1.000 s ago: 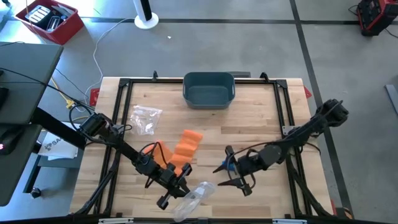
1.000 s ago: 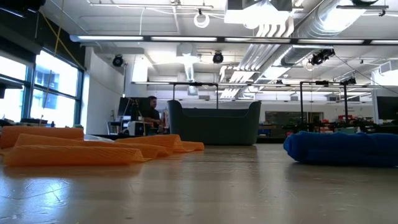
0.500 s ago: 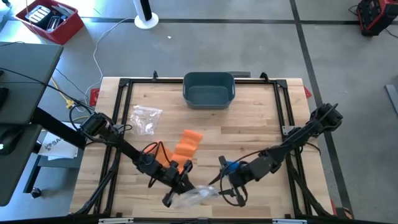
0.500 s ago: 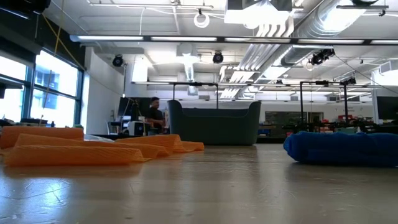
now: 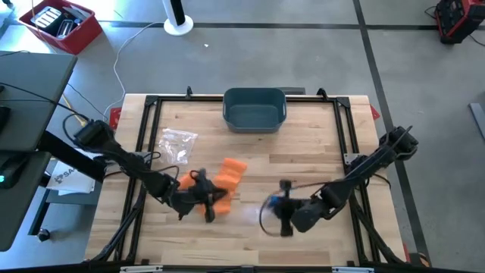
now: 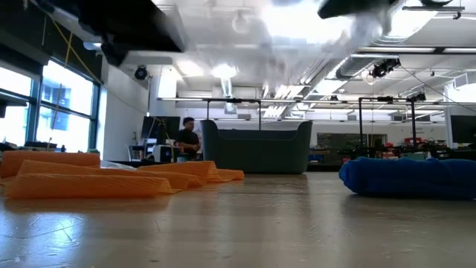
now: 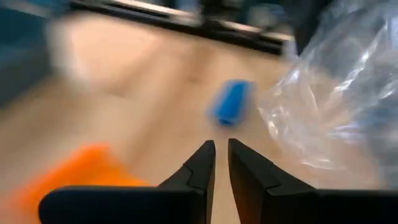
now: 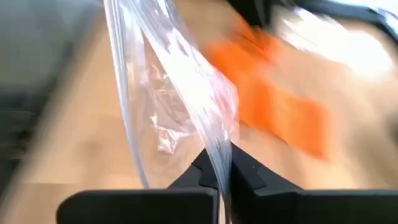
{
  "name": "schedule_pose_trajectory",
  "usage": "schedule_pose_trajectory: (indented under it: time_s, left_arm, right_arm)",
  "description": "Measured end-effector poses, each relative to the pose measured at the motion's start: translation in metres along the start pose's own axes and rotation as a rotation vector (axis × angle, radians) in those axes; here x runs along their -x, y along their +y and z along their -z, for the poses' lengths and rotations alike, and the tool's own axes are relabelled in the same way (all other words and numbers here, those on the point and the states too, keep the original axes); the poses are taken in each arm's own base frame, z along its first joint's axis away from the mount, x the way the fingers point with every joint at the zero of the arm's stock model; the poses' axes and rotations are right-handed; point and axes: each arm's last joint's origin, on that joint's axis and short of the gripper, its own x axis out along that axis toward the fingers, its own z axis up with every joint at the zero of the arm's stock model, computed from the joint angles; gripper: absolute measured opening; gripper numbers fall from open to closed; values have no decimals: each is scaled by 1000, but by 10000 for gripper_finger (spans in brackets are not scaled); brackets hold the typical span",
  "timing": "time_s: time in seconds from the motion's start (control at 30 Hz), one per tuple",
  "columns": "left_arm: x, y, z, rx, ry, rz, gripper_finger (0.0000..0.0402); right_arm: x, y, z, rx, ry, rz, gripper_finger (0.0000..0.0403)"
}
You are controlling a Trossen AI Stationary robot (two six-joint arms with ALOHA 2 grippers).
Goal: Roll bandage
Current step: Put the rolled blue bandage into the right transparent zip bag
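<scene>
Pinching the clear plastic bag (image 8: 180, 99), our right gripper (image 8: 216, 163) has just snapped closed and taken it from the left gripper (image 7: 221, 147), now barely parted, empty. The orange bandage (image 5: 227, 178) lies beside the left gripper, unrolled; rolling hasn't begun.

A: Left arm position?
B: Reaches in from the table's left edge, forearm angled toward the middle; left gripper (image 5: 203, 203) well above the front-centre, fingers (image 7: 200, 163) parted by only a narrow slit, nothing between them.

A: Right arm?
B: Comes in from the right edge, elbow bent, wrist turned inward. Right gripper (image 5: 282, 220) near the front, fingers (image 8: 205, 167) pinched on a clear plastic bag (image 8: 180, 93).
</scene>
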Motion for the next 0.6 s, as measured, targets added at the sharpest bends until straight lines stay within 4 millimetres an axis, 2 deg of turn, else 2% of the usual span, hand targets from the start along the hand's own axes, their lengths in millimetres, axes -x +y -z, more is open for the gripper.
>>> schedule_pose_trajectory:
  time_s: [0.07,0.13,0.27,0.37,0.6]
  left_arm:
    - [8,-2,-12,-33,-46,-90,35]
    - [11,-11,-25,-104,-90,-81,33]
    - [4,-35,-39,-276,-131,-53,40]
    - [-10,-49,-34,-369,-114,-61,64]
    - [-54,-67,-6,-452,-47,-122,144]
  right_arm:
    - [0,-10,5,-37,57,140,4]
    - [-2,-19,8,-48,83,223,2]
    - [-13,-28,14,4,136,225,1]
    - [-23,-29,20,44,189,199,0]
    - [-35,-21,30,62,241,149,0]
